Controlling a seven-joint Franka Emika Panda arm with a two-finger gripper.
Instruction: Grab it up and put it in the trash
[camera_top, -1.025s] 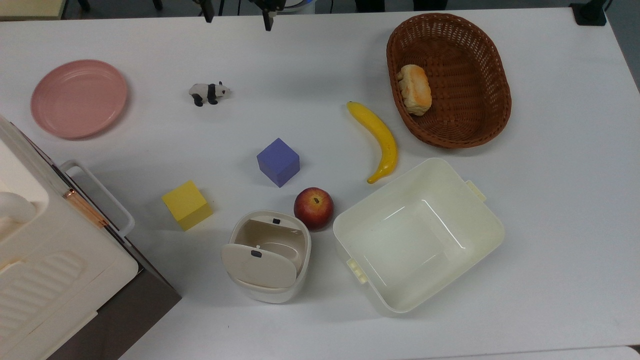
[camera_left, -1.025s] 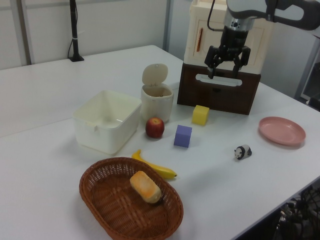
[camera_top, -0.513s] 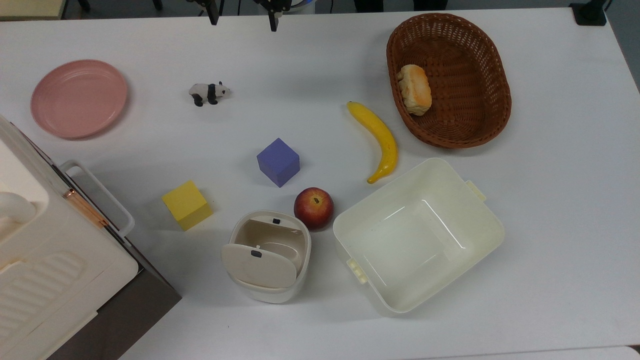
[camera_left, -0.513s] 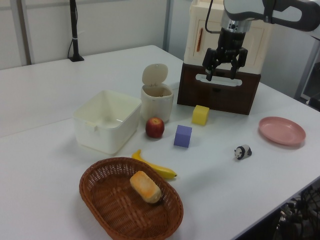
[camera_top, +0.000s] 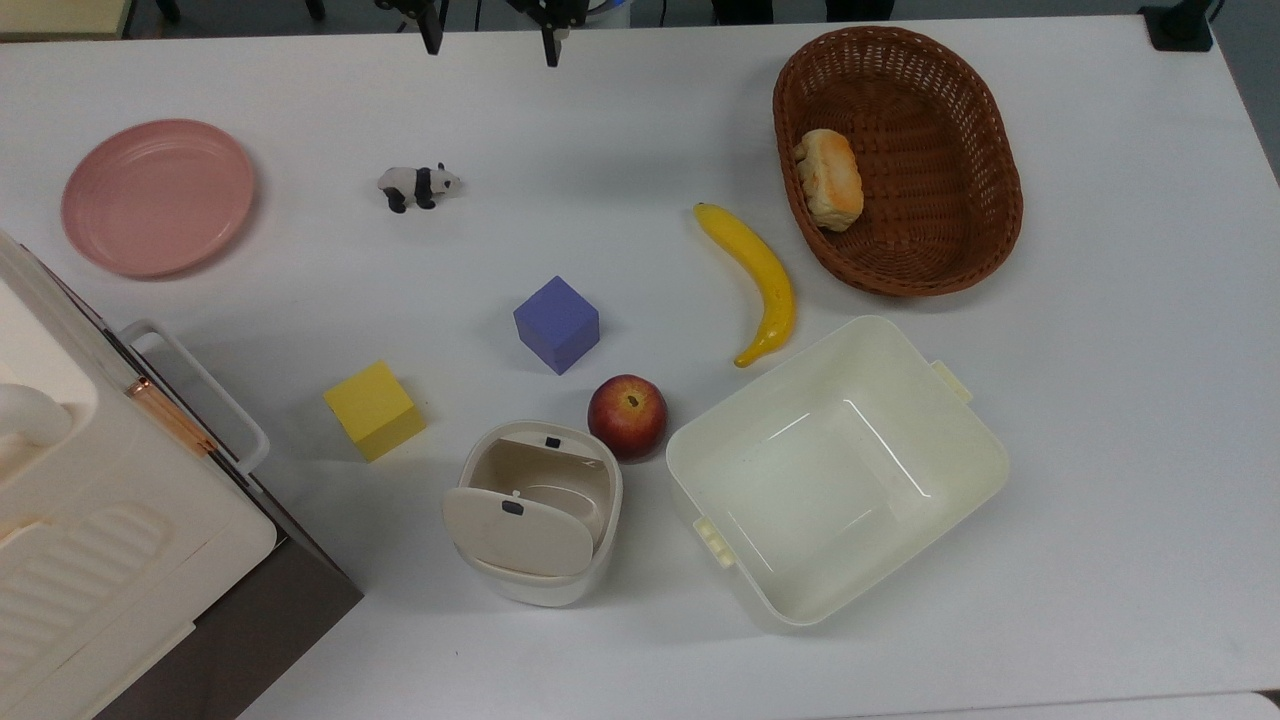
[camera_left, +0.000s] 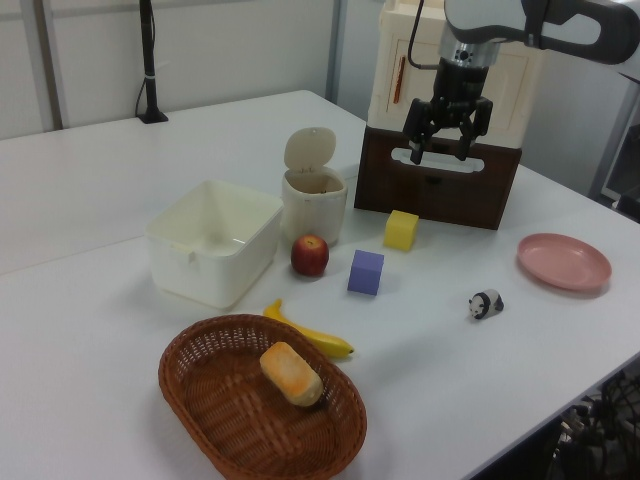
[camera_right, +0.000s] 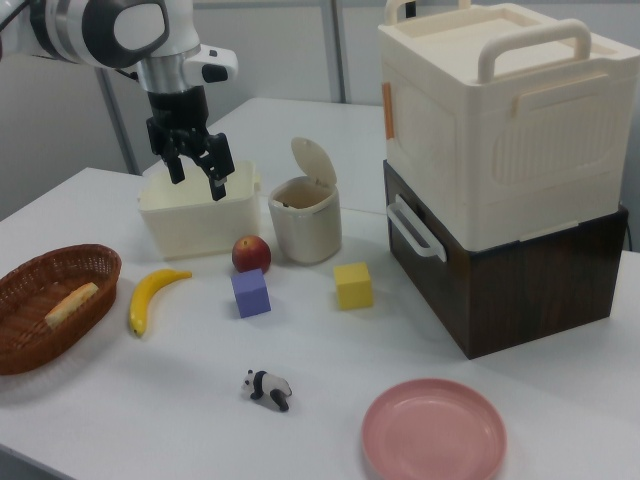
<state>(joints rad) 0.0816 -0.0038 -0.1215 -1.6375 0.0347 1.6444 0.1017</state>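
While raised well above the table (camera_top: 640, 120), the gripper (camera_right: 198, 172) has its 2 fingers spread wide with nothing between them. The trash (camera_top: 535, 525) stands with its flap lid tipped up, just beside the apple (camera_top: 627, 416) and near the rectangular tub (camera_top: 835, 470). The paper ball cannot be located; the trash interior is not clearly readable.
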